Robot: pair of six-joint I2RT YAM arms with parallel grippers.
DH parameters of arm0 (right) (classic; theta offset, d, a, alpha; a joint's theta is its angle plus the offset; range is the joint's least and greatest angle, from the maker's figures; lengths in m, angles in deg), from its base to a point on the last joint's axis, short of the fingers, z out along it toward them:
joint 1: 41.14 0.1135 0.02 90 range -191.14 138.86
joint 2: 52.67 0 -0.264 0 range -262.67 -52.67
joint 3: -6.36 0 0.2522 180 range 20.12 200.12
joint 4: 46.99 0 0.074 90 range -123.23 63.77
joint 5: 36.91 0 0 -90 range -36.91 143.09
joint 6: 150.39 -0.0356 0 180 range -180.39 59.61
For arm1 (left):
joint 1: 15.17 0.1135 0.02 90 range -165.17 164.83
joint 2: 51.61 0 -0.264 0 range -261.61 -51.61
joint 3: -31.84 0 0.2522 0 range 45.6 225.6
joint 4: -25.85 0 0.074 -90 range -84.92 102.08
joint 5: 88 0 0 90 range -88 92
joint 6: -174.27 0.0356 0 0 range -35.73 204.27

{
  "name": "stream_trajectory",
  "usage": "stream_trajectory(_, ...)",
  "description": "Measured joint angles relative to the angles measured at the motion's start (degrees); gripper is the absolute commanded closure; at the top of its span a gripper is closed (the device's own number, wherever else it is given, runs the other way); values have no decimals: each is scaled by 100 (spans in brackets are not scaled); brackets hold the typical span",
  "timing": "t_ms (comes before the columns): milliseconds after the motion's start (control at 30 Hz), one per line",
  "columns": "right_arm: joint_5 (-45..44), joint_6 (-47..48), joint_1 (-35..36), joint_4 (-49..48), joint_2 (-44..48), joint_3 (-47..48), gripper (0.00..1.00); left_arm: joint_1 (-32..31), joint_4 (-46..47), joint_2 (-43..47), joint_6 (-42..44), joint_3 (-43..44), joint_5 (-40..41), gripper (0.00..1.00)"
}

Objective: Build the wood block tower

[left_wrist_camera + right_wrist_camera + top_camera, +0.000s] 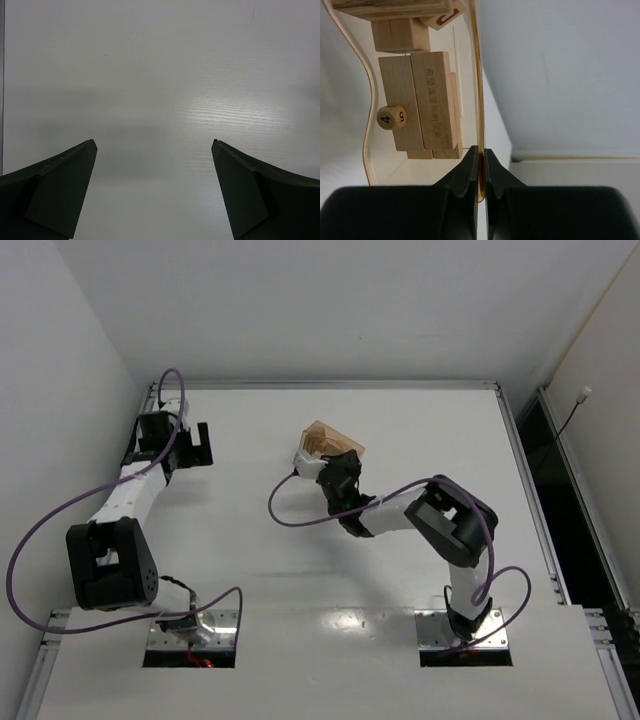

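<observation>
Right end effector (481,151) pinched shut on the thin wall of the light tan wooden tray (478,75); slip or fast tilt dumps wood blocks (422,105) and die (391,117) across tabletop (420,420).

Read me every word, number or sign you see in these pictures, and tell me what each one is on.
"4": on the die, face toward the camera.
"5": on the die's neighbouring face, turned sideways.
Chinese characters: in a line along the long block in the tray; too faint to read reliably.
Dark curved mark: on the top block; cut off, unreadable.
Top and left wrist views: no text.
</observation>
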Motion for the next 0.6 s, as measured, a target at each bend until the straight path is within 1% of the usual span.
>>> stream_trajectory(100, -212, 835, 188, -1266, -105, -426, 100, 7, -2, 0, -24, 0, 22, 0)
stream_trajectory(233, -286, 1794, 490, -2273, -297, -820, 100, 33, -7, 0, -68, 0, 35, 0)
stream_trajectory(400, -249, 2828, 898, -2695, -678, -1150, 100, 39, -20, -2, -103, 20, 50, 0)
stream_trajectory(600, -251, 3449, 1292, -2992, -929, -1167, 100, 39, -42, -22, -131, 122, -2, 0)
